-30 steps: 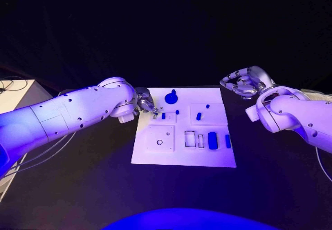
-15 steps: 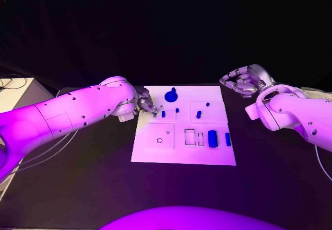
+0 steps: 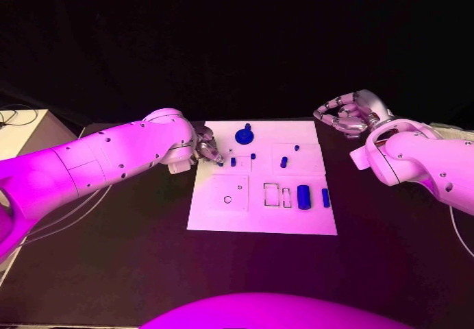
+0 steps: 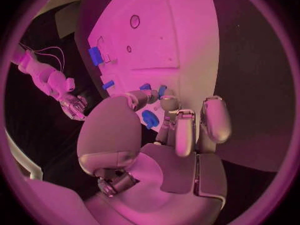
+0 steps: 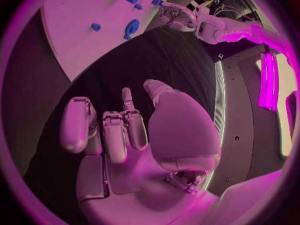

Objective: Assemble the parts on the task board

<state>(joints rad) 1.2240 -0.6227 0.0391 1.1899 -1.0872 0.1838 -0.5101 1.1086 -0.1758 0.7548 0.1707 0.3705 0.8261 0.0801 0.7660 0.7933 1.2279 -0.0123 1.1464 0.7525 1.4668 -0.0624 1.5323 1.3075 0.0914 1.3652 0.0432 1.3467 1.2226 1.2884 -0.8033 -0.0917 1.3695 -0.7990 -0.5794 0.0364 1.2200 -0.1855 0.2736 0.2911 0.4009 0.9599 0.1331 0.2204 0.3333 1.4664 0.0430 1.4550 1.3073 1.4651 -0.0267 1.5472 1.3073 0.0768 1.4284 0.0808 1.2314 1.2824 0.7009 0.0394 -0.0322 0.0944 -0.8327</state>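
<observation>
The white task board lies in the middle of the table. A round blue part sits at its far end, and small blue pegs stand in the far squares. Two longer blue parts are on its right side. My left hand hovers at the board's far left edge with its fingers curled. Thumb and fingertip reach right up to a small peg, but I cannot tell whether they pinch it. My right hand is off the board at the far right, fingers curled in on nothing.
The board has an open round hole and empty rectangular slots on its near half. A pale box stands at the table's far left. The black table surrounds the board.
</observation>
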